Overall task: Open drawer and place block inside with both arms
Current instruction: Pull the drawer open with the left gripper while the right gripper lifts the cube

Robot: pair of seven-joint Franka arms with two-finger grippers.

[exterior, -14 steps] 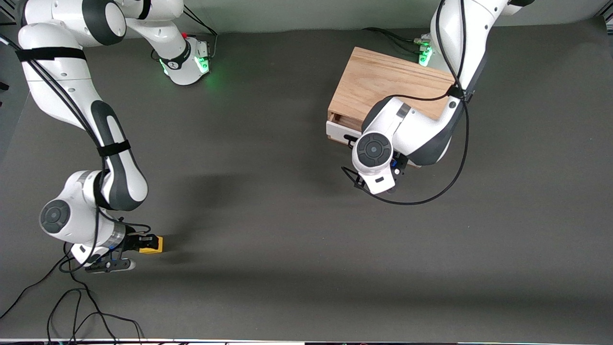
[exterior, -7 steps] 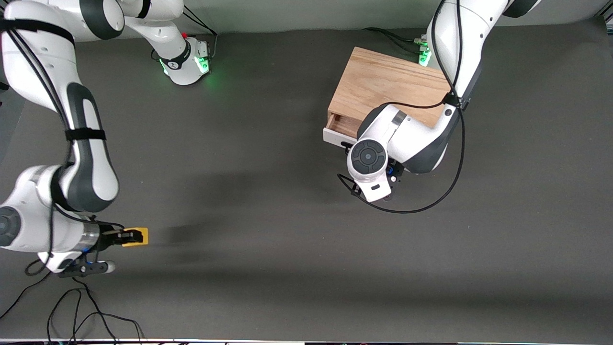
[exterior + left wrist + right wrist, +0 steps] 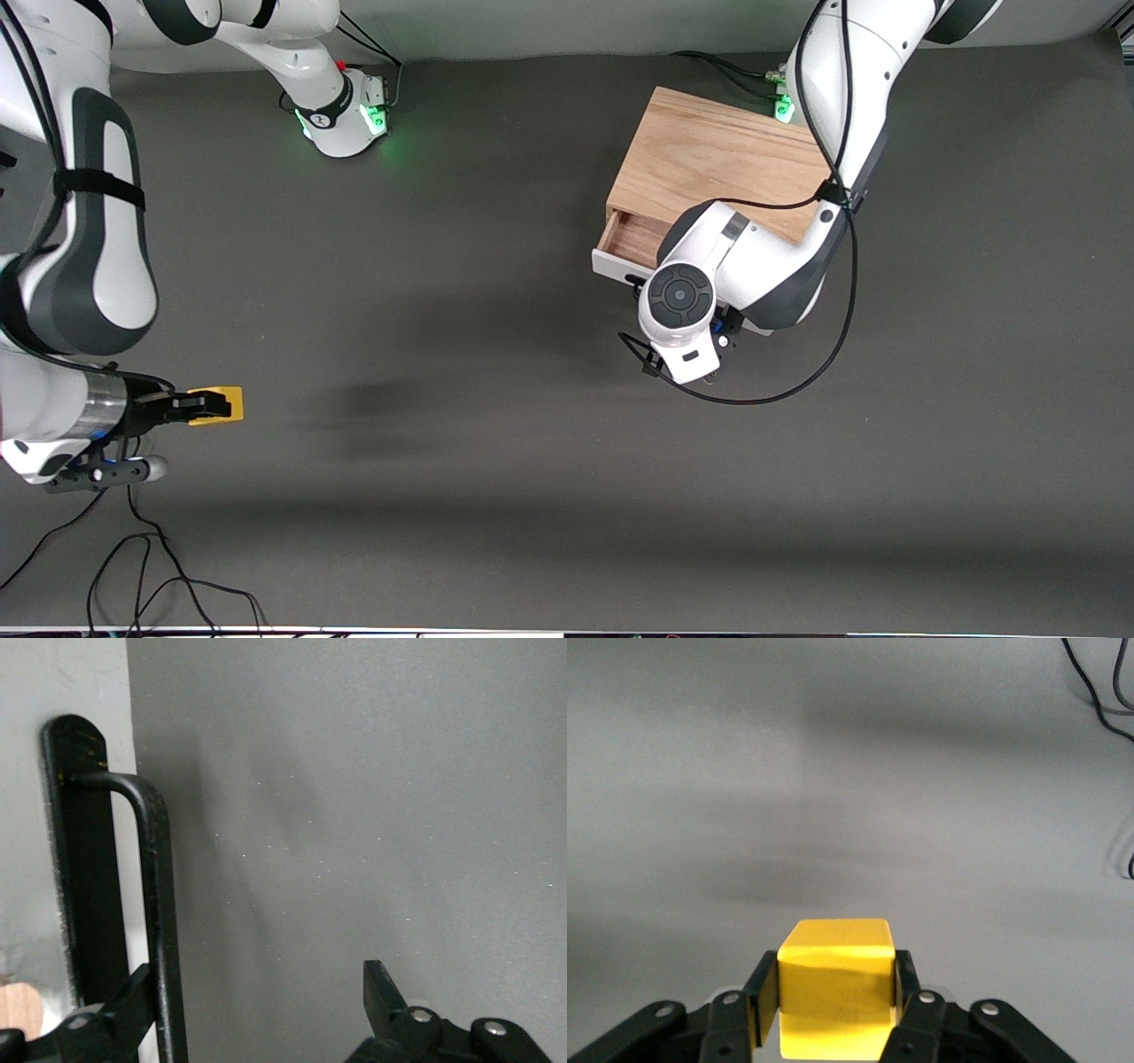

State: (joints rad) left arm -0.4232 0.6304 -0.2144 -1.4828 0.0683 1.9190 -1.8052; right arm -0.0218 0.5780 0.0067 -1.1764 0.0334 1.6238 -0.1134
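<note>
Our right gripper (image 3: 208, 407) held the block (image 3: 221, 405) clamped between its fingers, up over the table's right-arm end, well apart from the drawer (image 3: 625, 251). Our left gripper (image 3: 266, 1010), jaws wide, hooked one finger behind the handle (image 3: 155, 904); the drawer stood partly open. We judged a straight, level pull best, keeping that finger seated.

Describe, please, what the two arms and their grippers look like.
Both arms are glossy white with dark grey joint sections, round grey end caps and green-lit bases; black cables run along them, strapped on. The left gripper and right gripper have black two-finger jaws with silver screws.
</note>
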